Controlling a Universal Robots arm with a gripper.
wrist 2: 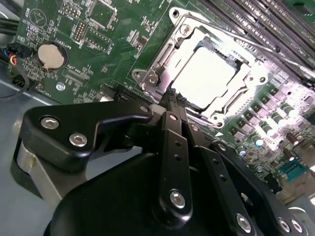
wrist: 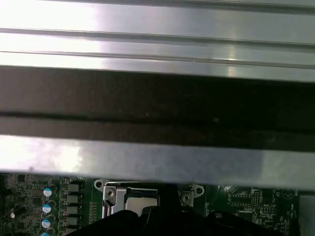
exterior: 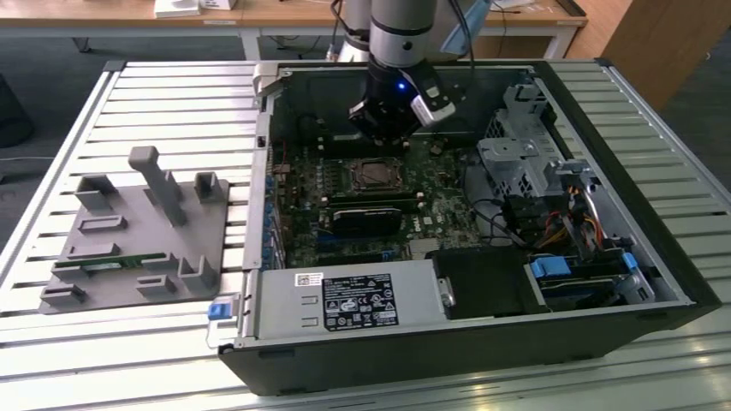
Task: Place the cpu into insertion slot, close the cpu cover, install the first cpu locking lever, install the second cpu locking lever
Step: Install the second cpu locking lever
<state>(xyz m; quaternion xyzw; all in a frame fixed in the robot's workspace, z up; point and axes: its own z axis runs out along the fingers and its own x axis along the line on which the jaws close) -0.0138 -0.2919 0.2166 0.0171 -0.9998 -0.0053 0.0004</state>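
Note:
The cpu [wrist 2: 204,78] lies flat in the insertion slot [wrist 2: 147,76], its pale metal face showing through the cut-out of the cpu cover [wrist 2: 248,81], which lies down over it. A thin metal lever [wrist 2: 256,46] runs along one side of the socket. My gripper [wrist 2: 175,101] hangs just over the socket's edge, its two black fingers [wrist 2: 170,128] pressed together with nothing seen between them. In the exterior view my gripper [exterior: 383,135] stands inside the case right above the insertion slot [exterior: 372,175]. The first wrist view catches the socket's silver rim [wrist: 110,196].
A black graphics card [exterior: 365,218] sits just below the socket, with a power supply [exterior: 342,300] at the front and a drive cage [exterior: 525,163] on the exterior view's right. Memory slots [wrist 2: 256,19] and a coin battery [wrist 2: 50,55] flank the socket. A grey fixture tray [exterior: 132,240] lies outside the case.

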